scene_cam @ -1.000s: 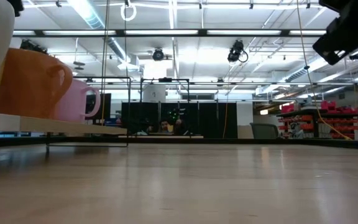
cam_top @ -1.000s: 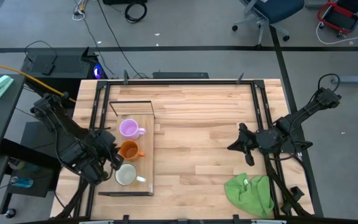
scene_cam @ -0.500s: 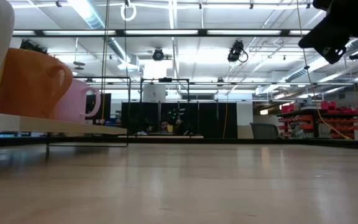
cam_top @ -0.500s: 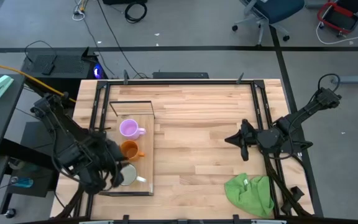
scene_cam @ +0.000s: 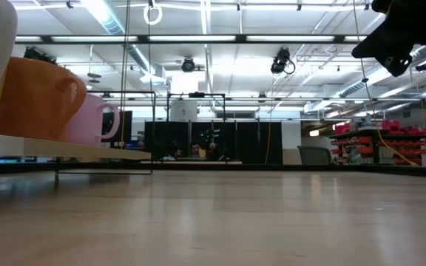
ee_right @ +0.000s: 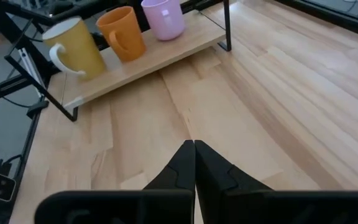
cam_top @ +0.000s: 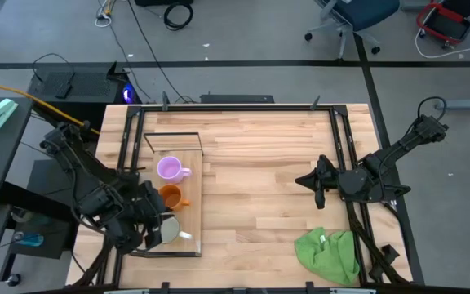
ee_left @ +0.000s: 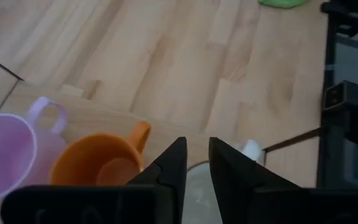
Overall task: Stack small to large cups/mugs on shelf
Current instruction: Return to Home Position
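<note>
Three plain mugs (ee_right: 122, 32) on shelf (ee_right: 164, 57)

**Colours of the mugs, the shelf and their surroundings.**
The shelf (ee_right: 197, 36) is a pale, natural wood board with a thin black wire frame (ee_right: 227, 25). The light purple mug (ee_right: 163, 17) and the orange mug (ee_right: 122, 34) are each one plain colour inside and out. The yellow mug (ee_right: 79, 46) has a white handle and a whitish inside. The tabletop (cam_top: 268, 163) is butcher-block, striped in pale and honey-brown wood strips and edged by black rails (cam_top: 343, 139). The cloth (cam_top: 329, 251) is plain bright green. The left gripper (ee_left: 196, 146) and the right gripper (ee_right: 194, 146) are black. The floor (cam_top: 243, 33) is grey.
</note>
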Robot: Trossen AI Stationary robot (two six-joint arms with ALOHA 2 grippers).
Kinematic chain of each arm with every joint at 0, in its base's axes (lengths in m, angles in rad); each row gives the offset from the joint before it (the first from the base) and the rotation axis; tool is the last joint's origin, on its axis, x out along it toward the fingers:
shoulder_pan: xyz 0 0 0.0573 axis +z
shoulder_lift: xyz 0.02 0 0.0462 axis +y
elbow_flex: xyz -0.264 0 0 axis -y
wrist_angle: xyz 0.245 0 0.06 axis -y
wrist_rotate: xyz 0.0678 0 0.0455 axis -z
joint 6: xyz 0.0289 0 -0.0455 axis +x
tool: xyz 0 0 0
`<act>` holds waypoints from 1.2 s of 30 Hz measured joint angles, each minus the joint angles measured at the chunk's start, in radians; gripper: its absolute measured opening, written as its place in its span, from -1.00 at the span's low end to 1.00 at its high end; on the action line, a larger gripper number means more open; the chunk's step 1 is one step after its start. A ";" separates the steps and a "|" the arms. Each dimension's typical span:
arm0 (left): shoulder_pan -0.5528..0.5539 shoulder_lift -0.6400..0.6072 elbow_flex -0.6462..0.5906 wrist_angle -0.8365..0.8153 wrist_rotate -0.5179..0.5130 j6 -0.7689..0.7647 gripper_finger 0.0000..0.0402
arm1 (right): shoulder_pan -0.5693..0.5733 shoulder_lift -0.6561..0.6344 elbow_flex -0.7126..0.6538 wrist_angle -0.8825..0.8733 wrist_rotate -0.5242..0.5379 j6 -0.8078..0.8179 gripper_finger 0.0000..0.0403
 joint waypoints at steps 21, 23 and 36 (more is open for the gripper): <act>0.429 0.008 0.000 -0.152 0.220 0.115 -0.70 | 0.000 0.000 0.000 0.000 -0.008 -0.004 -0.96; 0.451 0.010 0.000 -0.179 0.229 0.127 -0.72 | 0.000 0.000 0.000 0.000 -0.008 -0.001 -0.96; 0.486 0.008 0.000 -0.349 0.375 0.047 -0.75 | 0.000 0.000 0.000 0.000 -0.009 -0.003 -0.96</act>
